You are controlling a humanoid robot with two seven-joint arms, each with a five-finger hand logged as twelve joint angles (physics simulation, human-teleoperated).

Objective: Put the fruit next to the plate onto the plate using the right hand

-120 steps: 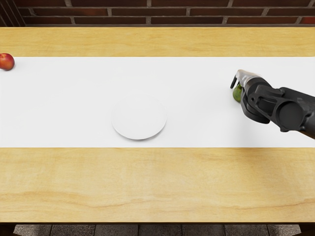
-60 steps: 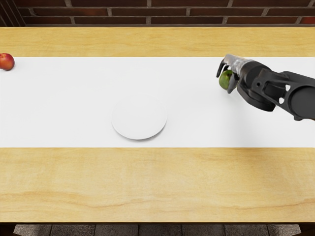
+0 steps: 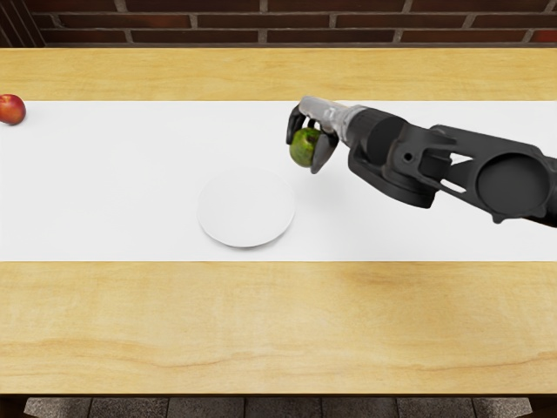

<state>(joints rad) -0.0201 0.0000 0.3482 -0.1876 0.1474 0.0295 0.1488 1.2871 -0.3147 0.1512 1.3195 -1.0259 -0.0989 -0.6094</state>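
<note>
Grips a green fruit (image 3: 304, 146) in the right hand (image 3: 313, 129), with fingers (image 3: 321, 153) curled round it from above and from the side, just up and to the right of the plate (image 3: 245, 209). Appears to carry it clear of the white cloth (image 3: 130, 174), though hard to say how high from this one slanted view. Reaches in from the right edge across the wooden table (image 3: 261, 322).

Judged to be mid-carry, with the placing not yet done. To finish well: bring the fruit over the middle of the plate rather than its near rim, lower until resting on the white surface, then loosen the grip gently and draw the hand straight up. Avoid letting go from a height, given a round fruit likely to roll off a shallow plate. Keep the grip firm until contact.

Shows most of the green fruit itself, only its edges masked by the fingers; no telling for certain what kind. Blends plate into cloth, white on white, leaving the rim faint. Cuts off a red fruit (image 3: 10, 109) at the far left edge, well apart from the plate. Gives no sight of the left arm. Leaves only a strip of brick wall (image 3: 278, 22) along the top.
</note>
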